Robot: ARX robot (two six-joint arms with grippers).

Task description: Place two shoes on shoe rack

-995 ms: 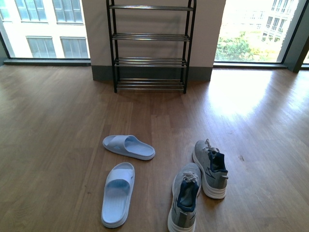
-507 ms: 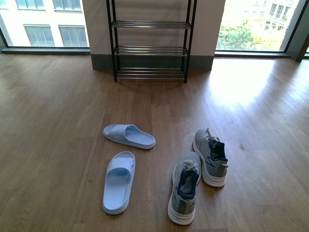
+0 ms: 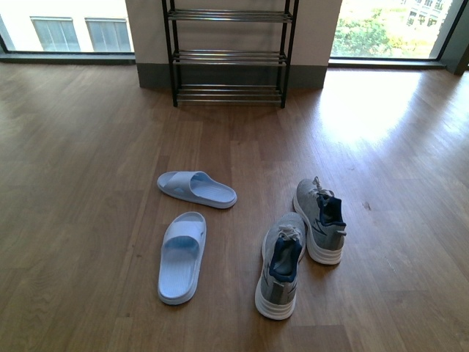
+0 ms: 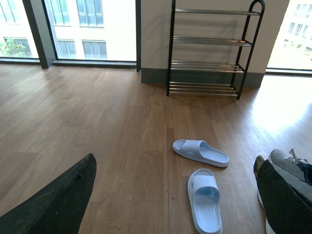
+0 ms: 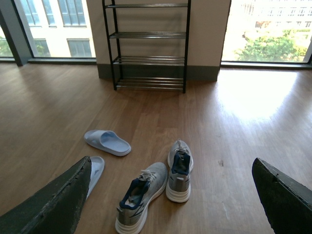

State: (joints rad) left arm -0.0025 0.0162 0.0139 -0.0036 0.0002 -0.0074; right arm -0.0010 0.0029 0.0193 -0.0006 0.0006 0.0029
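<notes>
Wide bare wood floor (image 3: 80, 183) all round, with open room out to the wall (image 3: 146, 29) and windows (image 3: 80, 33). The shoe rack (image 3: 229, 55) stands against the wall, well beyond both sets of fingers, black frame upright, silver rod tiers bare. Left gripper (image 4: 174, 163): fingers (image 4: 58, 204) spread wide, nothing between the pads. Right gripper (image 5: 171, 162): fingers (image 5: 48, 204) also spread wide, holding nothing. Both sneakers are on the floor ahead of the right fingers, framed in the gap between them and apart from the tips. The near sneaker (image 3: 278, 275) has its heel toward the robot, its toe away, and its long axis running roughly toward the rack. The far sneaker (image 3: 320, 220) is just beside its toe, also toe-away, axis slanted a little; can't tell if they touch. In the left wrist view one finger partly hides the sneakers. Two pale blue slides sit in the gap ahead of the left fingers: the near slide (image 3: 182, 257) points lengthwise toward the rack, and the far slide (image 3: 196, 188) lies crosswise. The slides are off to the side of the sneakers, and the floor from sneakers to rack is open.
</notes>
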